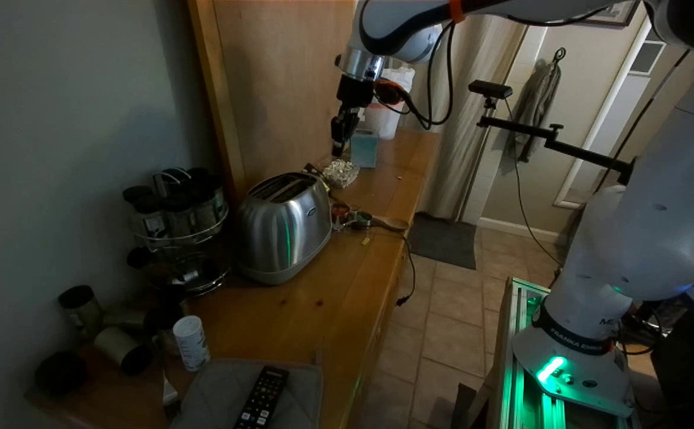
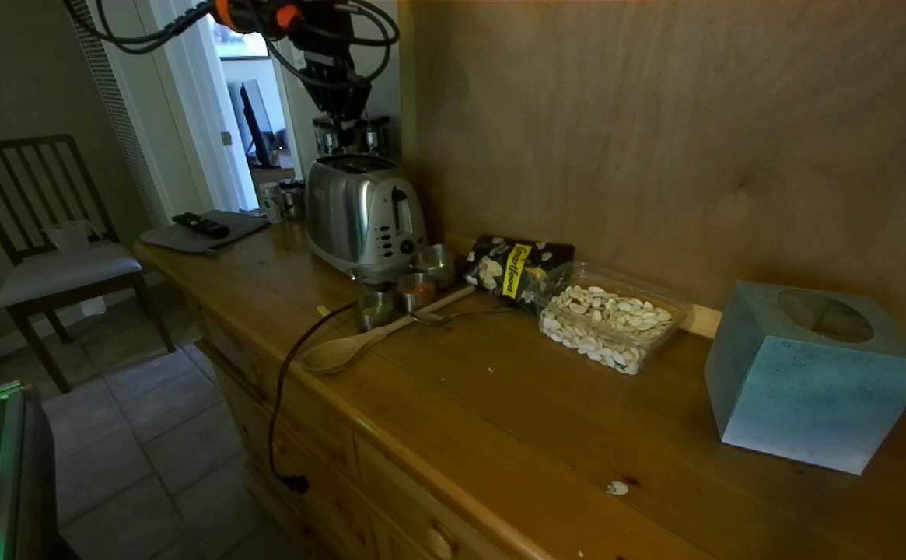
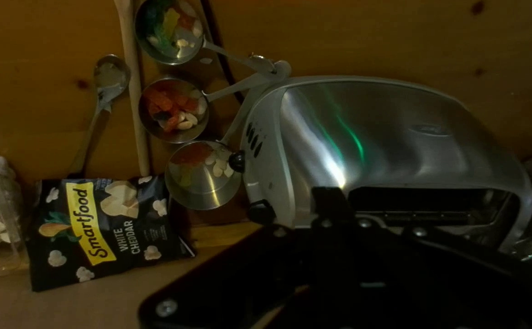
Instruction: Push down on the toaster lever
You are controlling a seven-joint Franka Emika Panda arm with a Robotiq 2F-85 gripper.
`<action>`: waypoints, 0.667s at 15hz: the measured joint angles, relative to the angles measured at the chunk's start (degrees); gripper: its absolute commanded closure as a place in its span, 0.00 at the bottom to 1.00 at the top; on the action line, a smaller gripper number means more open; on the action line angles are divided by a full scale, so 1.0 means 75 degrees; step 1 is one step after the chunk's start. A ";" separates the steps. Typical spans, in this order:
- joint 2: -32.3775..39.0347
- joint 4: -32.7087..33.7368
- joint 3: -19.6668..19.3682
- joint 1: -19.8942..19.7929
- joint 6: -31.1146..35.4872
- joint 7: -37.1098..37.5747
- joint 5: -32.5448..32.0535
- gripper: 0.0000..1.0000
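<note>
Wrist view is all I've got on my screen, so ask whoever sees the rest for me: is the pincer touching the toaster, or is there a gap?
Observer: There's a gap. In both exterior views the pincer hangs higher than the top of the toaster, not touching it.
Operator: And the lever, up or down?
Observer: It looks up. In an exterior view it sits high, well above the round dial.
Operator: Does anything hang off the edge of the counter?
Observer: Yes, a black cord drops over it, ending in a loose plug.
</note>
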 measured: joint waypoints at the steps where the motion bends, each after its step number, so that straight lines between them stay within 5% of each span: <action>1: 0.0171 0.0121 0.0000 -0.0055 0.0022 -0.0013 0.0002 1.00; 10: 0.1432 0.0515 0.0103 -0.0345 0.1082 -0.0363 0.0536 0.99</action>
